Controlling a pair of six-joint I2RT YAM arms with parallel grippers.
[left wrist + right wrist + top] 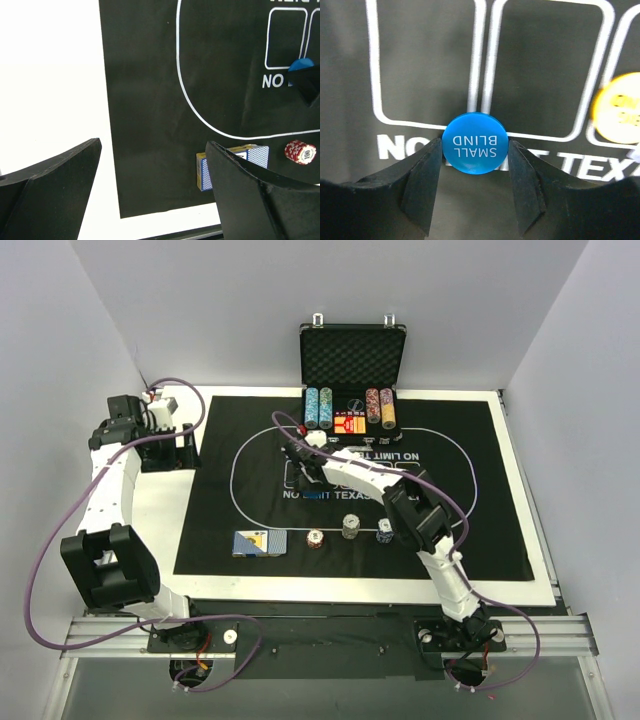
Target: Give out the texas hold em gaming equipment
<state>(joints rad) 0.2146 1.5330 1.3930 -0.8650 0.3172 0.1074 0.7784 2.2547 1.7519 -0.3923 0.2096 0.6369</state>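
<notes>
Squarely in the middle of the right wrist view sits the blue small-blind button (pixel 475 143), a thin plastic disc on or just above the black mat (pixel 420 60), at the lower edge of the printed card boxes and over the white lettering. It should be light and rigid, with a smooth, slippery face, so the rim is the only sensible hold, taken across the full width and kept level so the disc does not pivot out. The right gripper (pixel 475 150) does just that: its jaws are closed onto opposite sides of the rim, pinching the disc, though how firmly cannot be told. At the right edge of that view a yellow button (pixel 620 107) rests on the mat. In the overhead view, the card deck (pixel 259 542) and three small chip stacks (pixel 350 527) line the mat's lower part, and the open case (pixel 352 350) stands at the top. The left gripper (pixel 154 145) hangs over the mat's left border, jaws spread wide and empty.
</notes>
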